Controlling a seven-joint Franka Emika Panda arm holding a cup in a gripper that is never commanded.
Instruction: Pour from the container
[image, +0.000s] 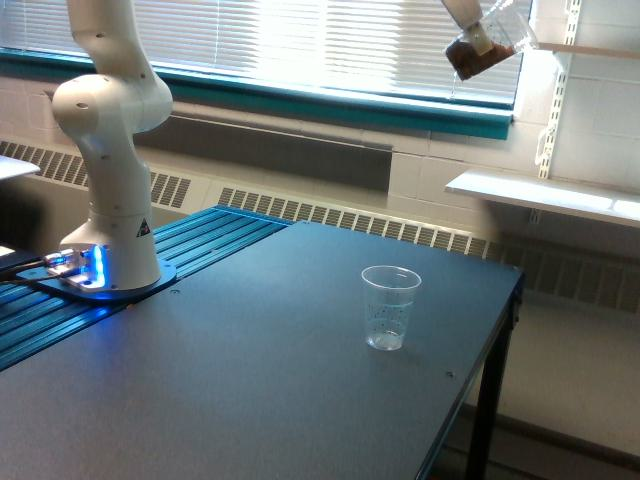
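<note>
Holding high at the top edge of the exterior view, my gripper (468, 12) is mostly cut off by the frame, so I cannot tell how its jaws stand, though the container (490, 42) hangs from it and looks carried. That clear tub is tilted, its mouth pointing up toward the exterior view's right, with a brown fill gathered at the low side. Nothing visibly falls from it. I judge this as the approach before the pour: the small cup (389, 307) stands upright on the dark table (250, 380), far below and somewhat to the left, and seems empty. My next move calls for lowering over that cup's mouth before tipping further, or the brown stuff could scatter.
</note>
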